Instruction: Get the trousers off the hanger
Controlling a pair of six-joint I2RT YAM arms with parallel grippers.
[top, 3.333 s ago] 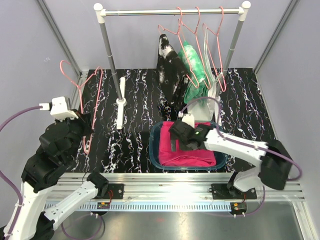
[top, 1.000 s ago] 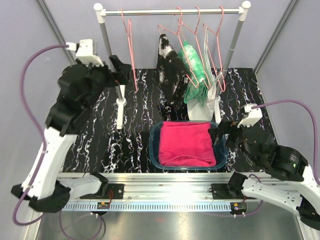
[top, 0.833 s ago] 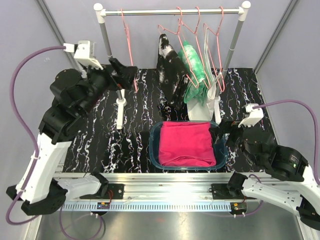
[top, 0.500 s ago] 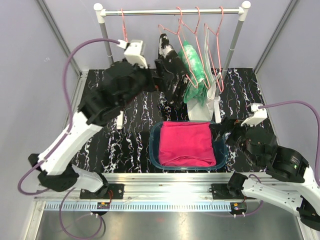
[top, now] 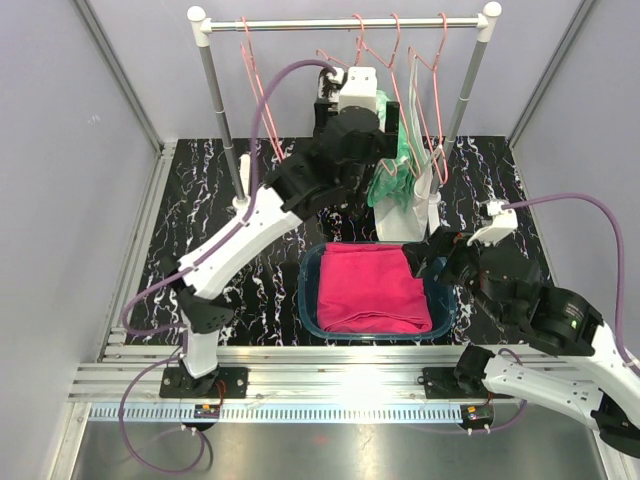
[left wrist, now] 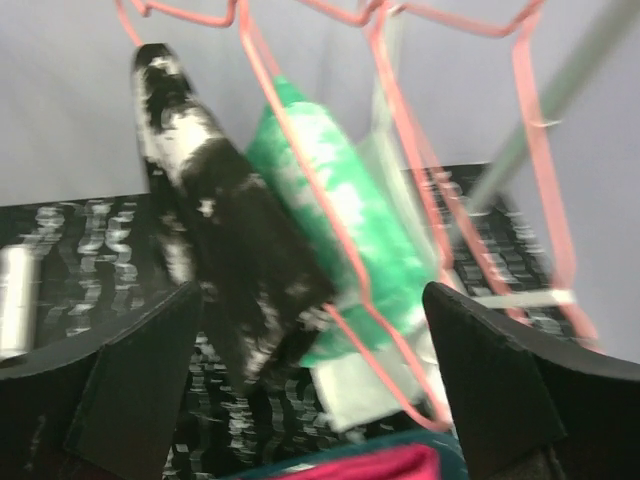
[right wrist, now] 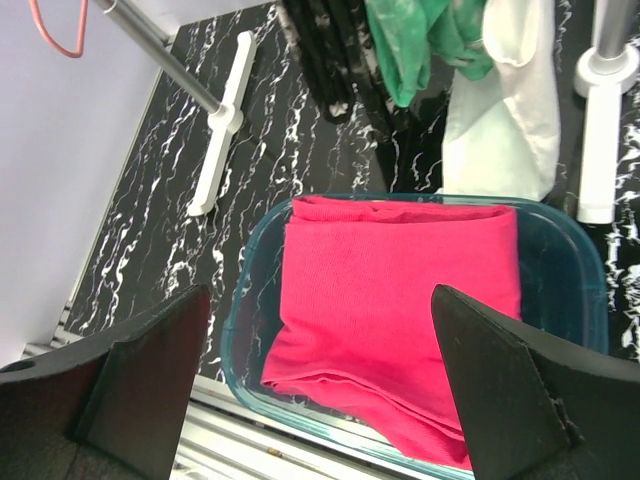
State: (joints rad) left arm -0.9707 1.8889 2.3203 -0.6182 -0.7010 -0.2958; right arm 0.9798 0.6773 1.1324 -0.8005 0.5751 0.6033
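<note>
One of four garments is off: the magenta trousers (top: 372, 288) are laid folded in the tub (top: 308, 290), below the rail (top: 340, 22). The black trousers (left wrist: 235, 240), green trousers (left wrist: 340, 215) and a white garment are hung under the rail on hangers (left wrist: 300, 175), so three are left. The left gripper (left wrist: 310, 290) is held wide open just below the rail, facing them, with nothing grasped. The right gripper (right wrist: 320, 290), well below the rail, is open and empty too.

The left arm (top: 240, 235) reached from its near base up to the far centre, the left gripper (left wrist: 310, 295) spread wide and holding nothing. The right arm (top: 545, 315) sat folded at the near right, the right gripper (right wrist: 320, 290) likewise agape and empty, pointing left.
</note>
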